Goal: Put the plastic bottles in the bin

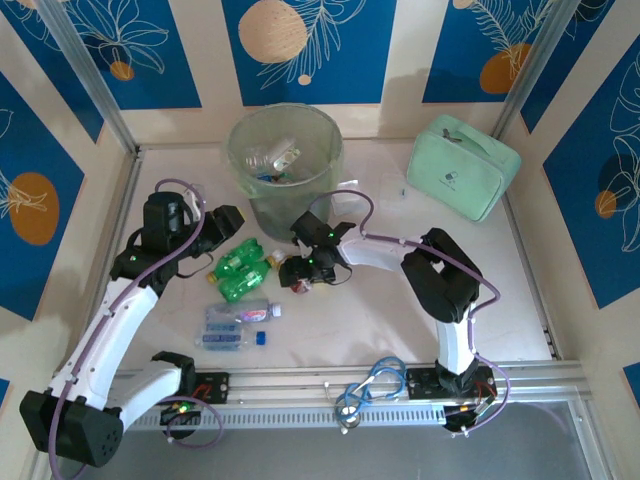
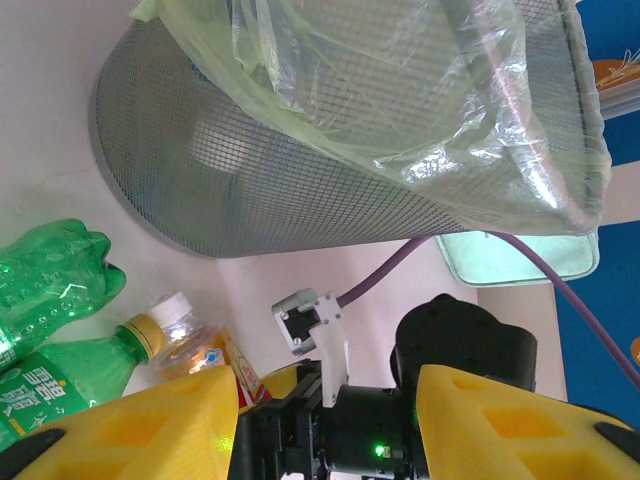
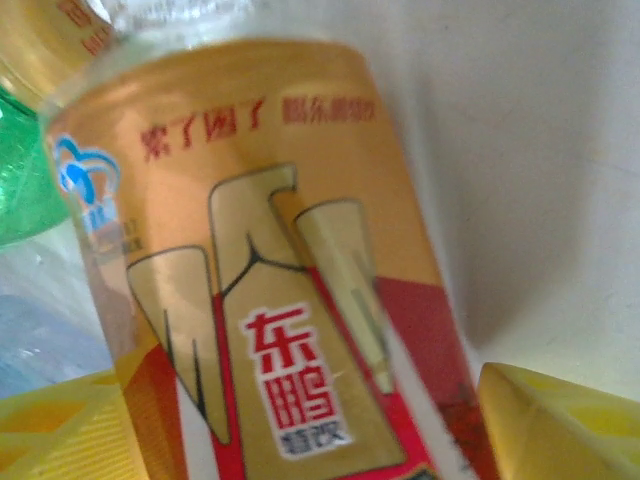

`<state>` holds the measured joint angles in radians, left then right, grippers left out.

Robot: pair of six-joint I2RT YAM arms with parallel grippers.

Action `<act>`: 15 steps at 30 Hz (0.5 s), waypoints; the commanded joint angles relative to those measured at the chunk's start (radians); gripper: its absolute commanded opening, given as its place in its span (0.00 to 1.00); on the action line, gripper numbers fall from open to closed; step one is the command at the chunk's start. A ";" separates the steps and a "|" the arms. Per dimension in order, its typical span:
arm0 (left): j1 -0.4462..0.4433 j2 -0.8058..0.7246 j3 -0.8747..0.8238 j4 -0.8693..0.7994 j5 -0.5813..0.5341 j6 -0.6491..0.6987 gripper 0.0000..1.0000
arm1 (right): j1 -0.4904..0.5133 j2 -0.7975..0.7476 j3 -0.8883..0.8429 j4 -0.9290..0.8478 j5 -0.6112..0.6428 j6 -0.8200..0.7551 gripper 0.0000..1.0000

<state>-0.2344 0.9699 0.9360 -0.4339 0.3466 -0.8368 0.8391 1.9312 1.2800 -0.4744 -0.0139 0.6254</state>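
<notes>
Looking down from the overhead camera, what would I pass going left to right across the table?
green bottles → right gripper → coiled cable → mint case

Pale table [image 1: 400,300], bin [image 1: 280,212], mint case [image 1: 463,167], green bottles [image 1: 238,270], clear bottles [image 1: 232,322], blue cap [image 1: 260,339]

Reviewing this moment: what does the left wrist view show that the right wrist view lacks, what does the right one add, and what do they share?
Left wrist: the mesh bin with its green liner, the mint case beyond it, and the left gripper open and empty. Right wrist: the right gripper straddling the gold-labelled bottle, its print legible. Both: that bottle, white-capped in the left view, beside a green bottle.
</notes>
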 commanded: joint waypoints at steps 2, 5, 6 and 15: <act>-0.002 -0.008 0.021 0.002 -0.002 0.003 0.50 | 0.021 0.005 0.026 -0.035 0.027 -0.012 0.72; -0.001 -0.010 0.020 0.003 -0.002 0.005 0.50 | 0.031 -0.018 0.020 -0.039 0.048 -0.013 0.67; -0.002 -0.008 0.020 0.004 -0.002 0.006 0.50 | 0.032 -0.025 0.019 -0.041 0.057 -0.013 0.65; -0.001 0.002 0.076 -0.002 0.018 0.034 0.56 | 0.097 -0.189 0.010 -0.136 0.166 -0.046 0.60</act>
<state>-0.2340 0.9714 0.9531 -0.4351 0.3473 -0.8280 0.9024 1.8320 1.2808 -0.5453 0.0990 0.6071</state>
